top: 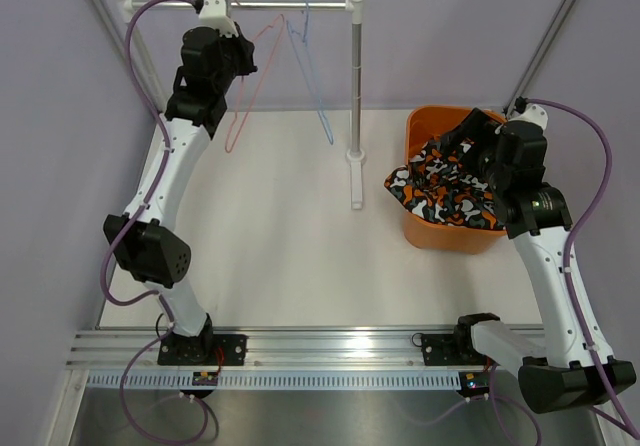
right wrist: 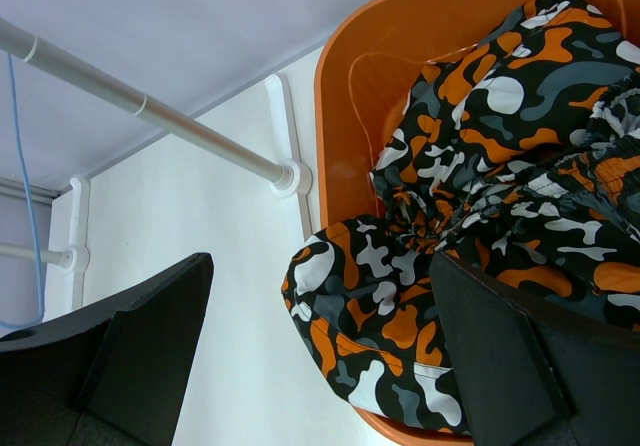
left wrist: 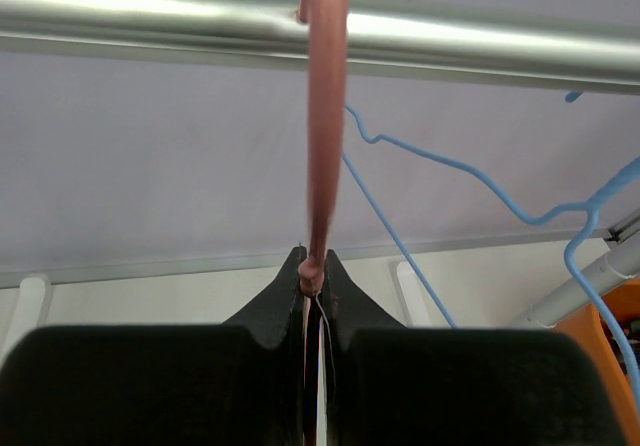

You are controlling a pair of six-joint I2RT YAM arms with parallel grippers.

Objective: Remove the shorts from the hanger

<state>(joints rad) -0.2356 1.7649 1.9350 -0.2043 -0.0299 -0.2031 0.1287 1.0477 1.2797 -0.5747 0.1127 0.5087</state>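
Black shorts with orange and white blotches (top: 445,186) lie bunched in the orange basket (top: 425,236), and one part droops over its near rim (right wrist: 370,306). My right gripper (right wrist: 322,266) hovers just above them, open, with nothing between its fingers; from above it (top: 464,150) is over the basket. A bare pink wire hanger (top: 244,106) hangs from the rail (top: 290,5). My left gripper (top: 243,64) is up beside the rail, and in the left wrist view it (left wrist: 312,268) is shut on the pink hanger's wire (left wrist: 322,116).
A bare blue wire hanger (top: 315,96) hangs on the same rail, right of the pink one. The rack's right post (top: 356,86) and foot (top: 356,181) stand between the hangers and the basket. Grey walls close in the table's back and sides.
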